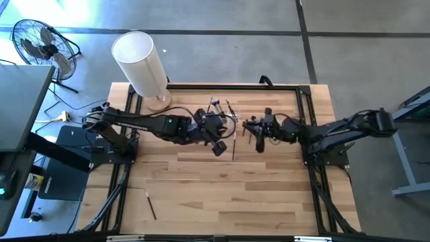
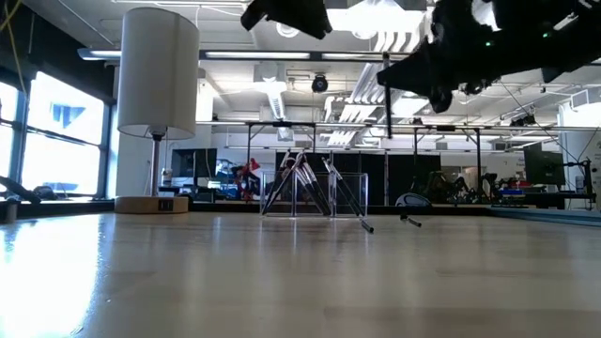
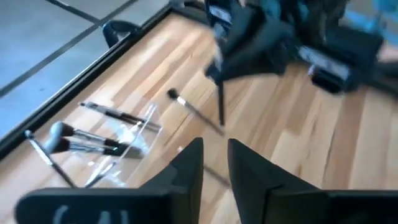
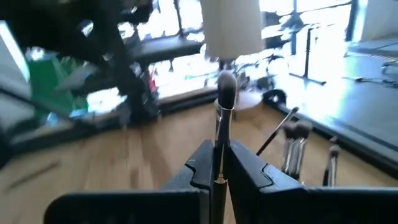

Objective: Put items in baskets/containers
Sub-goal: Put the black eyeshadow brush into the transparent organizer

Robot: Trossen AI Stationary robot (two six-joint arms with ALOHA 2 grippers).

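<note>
The clear holder (image 1: pixel 222 109) (image 3: pixel 127 138) (image 2: pixel 315 192) stands near the table's far edge, with several dark-handled brushes (image 3: pixel 93 144) leaning in it. Two brushes lie flat on the table beside it, and another (image 1: pixel 151 204) lies near the near-left corner. My left gripper (image 1: pixel 218 141) (image 3: pixel 214 168) hovers nearly shut just on the near side of the holder and touches nothing. My right gripper (image 1: pixel 259 134) (image 4: pixel 219 171) is to the holder's right, above the table, shut on a brush (image 4: pixel 224 106). My right gripper pinches the brush's metal ferrule between its two fingers. The fingers come about level from the table's right and lie across the brush. The grey bristle head (image 4: pixel 225 86) sticks out past them. The brush (image 3: pixel 221 107) is roughly upright, lifted clear of the table.
A large white cylinder (image 1: pixel 141 62) on a wooden base stands at the far-left corner. A fan (image 1: pixel 41 44) sits on the floor beyond the table. A black frame (image 1: pixel 306 101) runs along the table's far and side edges. Bare wood (image 1: pixel 269 195) covers the near half.
</note>
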